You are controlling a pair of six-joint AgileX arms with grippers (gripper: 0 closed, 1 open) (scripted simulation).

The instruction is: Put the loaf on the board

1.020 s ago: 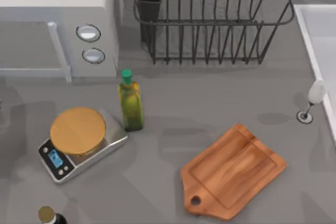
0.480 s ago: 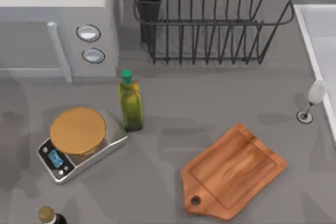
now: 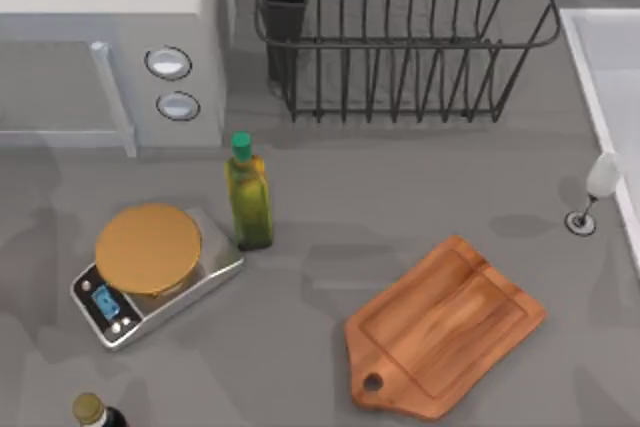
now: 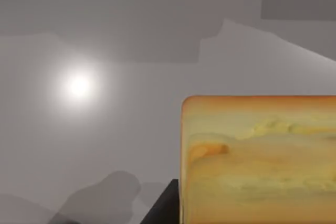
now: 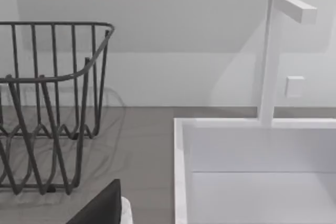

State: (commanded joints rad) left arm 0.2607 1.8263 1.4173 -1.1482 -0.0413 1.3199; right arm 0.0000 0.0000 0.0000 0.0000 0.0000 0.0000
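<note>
Loaf [image 4: 257,161], light and squashy, is seen close at left wrist, best pinched gently across pale sides; grip state cannot be told.

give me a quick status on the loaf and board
Loaf close against the left wrist camera, off the table. Board bare, at the table's right front. Nothing lying on the board.

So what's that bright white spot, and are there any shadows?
Left wrist view: the bright spot is glare from a light on the grey surface, beside the loaf, with dark shadow shapes below it. Top view: soft grey shadows lie across the table, around the board.
</note>
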